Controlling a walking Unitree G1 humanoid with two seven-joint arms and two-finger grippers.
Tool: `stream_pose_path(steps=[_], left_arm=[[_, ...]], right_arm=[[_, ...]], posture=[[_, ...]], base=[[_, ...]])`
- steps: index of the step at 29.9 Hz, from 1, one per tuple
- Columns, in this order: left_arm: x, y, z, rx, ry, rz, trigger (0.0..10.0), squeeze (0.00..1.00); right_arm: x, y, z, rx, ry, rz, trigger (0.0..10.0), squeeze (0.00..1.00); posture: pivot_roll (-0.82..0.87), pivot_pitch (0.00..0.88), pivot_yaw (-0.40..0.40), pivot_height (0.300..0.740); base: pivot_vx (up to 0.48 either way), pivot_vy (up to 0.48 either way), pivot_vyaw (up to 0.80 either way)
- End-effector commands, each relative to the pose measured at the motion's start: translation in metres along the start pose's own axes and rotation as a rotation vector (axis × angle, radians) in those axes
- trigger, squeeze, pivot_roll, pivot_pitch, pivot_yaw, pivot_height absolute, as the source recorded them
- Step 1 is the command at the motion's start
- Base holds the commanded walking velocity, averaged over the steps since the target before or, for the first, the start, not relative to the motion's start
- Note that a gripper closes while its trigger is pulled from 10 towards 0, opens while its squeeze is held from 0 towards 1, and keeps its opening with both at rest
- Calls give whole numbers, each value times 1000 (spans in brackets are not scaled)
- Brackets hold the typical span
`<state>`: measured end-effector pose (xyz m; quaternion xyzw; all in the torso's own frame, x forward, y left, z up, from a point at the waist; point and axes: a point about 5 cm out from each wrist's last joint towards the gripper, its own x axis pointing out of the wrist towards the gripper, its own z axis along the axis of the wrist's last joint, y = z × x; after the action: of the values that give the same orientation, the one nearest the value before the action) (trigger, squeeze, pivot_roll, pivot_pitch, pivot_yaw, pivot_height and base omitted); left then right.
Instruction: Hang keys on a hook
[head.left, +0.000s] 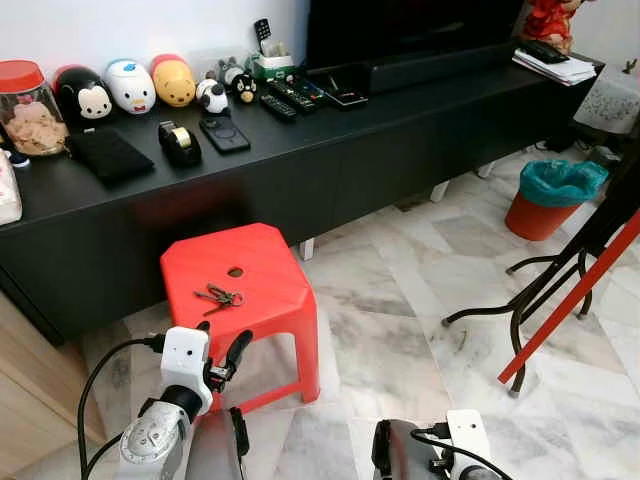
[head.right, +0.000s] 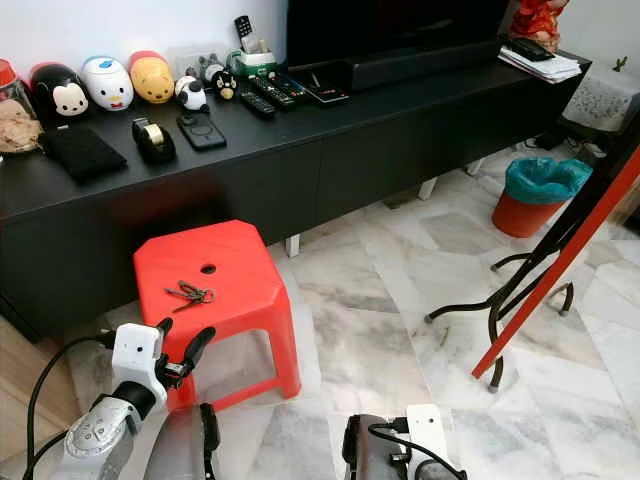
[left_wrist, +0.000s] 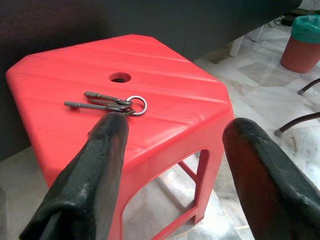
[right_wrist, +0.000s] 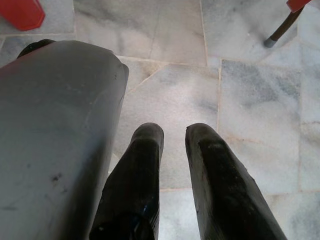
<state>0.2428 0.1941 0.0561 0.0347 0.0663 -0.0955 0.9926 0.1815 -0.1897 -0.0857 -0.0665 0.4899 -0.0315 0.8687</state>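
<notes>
The keys (head.left: 219, 296) were observed lying flat on the stool (head.left: 262, 262), just in front of its centre hole. The left gripper (left_wrist: 170, 150) was held near the stool's front edge, fingers spread wide, nothing between them. The right gripper (right_wrist: 172, 150) was seen hanging idle over the floor (right_wrist: 260, 100) beside the stool, fingers narrowly parted.

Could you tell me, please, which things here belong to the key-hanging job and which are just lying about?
Job in hand:
- keys lying on the red stool
- left gripper, fingers open, just short of the stool

Just lying about:
- character toys
- remote controls
- tape dispenser
- red bin
- right gripper, idle

No hook is visible.
</notes>
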Motion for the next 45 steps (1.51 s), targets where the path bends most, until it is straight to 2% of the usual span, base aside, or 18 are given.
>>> stream_pose_path(steps=[1, 45], left_arm=[[2, -3, 0, 6, 7, -11, 10000, 0], [6, -1, 3, 24, 2, -2, 10000, 0]], right_arm=[[-2, -1, -20, -6, 80, 2, 10000, 0], [-2, 2, -17, -9, 75, 8, 10000, 0]], posture=[[73, 52, -105, 567], [72, 53, -101, 567]], base=[[0, 311, 0], [0, 284, 0]])
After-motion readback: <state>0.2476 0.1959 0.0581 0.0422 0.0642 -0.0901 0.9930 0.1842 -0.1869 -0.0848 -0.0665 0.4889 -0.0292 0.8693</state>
